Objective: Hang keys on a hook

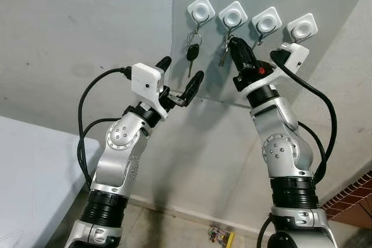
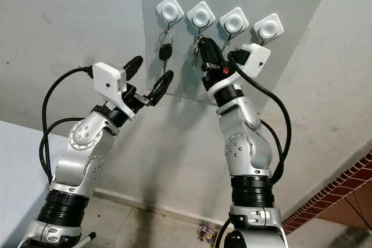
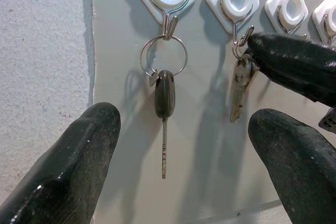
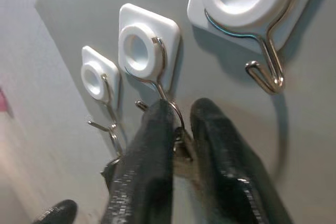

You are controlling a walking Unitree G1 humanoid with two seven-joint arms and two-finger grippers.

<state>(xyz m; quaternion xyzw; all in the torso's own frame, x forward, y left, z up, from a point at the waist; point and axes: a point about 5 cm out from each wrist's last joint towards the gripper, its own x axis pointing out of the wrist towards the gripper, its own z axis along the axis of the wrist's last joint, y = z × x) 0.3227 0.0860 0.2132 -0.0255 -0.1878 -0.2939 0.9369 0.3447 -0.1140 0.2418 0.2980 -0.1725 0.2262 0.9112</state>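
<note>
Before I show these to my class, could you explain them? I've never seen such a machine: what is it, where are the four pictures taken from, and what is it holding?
It is a humanoid robot with two silver arms, each ending in a two-fingered black tool. The two wide pictures come from cameras in its head, looking at a grey board on the wall with four white hooks. The two close-ups come from cameras on its wrists, looking along the fingers.

A black-headed key on a ring hangs from the first hook, the one furthest to the robot's left. The left tool is open just in front of it, holding nothing.

The right tool is at the second hook, its fingers slightly apart, just off a metal key that hangs down beside that hook's wire. The key already rests on the hook. The other two hooks are bare.
</note>
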